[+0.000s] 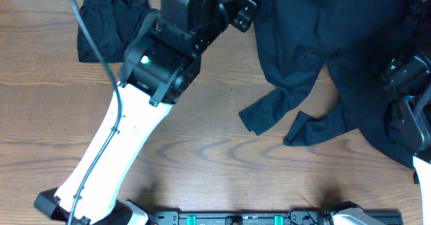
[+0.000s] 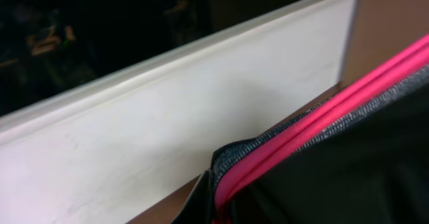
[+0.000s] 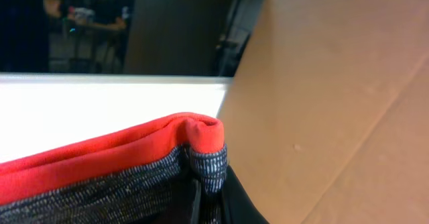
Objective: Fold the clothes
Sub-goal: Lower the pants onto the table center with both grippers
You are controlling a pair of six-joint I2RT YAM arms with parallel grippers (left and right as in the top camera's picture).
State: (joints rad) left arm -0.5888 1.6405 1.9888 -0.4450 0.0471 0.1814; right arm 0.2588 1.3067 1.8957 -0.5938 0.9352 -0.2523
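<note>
Overhead: black trousers run off the top and right edges, so the full outline is unknown. Small black garment is cut by the top edge, one side under the left arm. Left gripper and right gripper have their fingers out of frame (jaw state unreadable).
Left wrist: pink band is blurred and exits at the right edge.
Right wrist: red band is cut at the left edge; fingers covered by cloth.

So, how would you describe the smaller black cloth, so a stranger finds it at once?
In the overhead view, go to the upper left corner of the wooden table, beside the left arm. A small black cloth lies there in a crumpled heap. Unlike the big black trousers spread on the right, it is compact.
</note>
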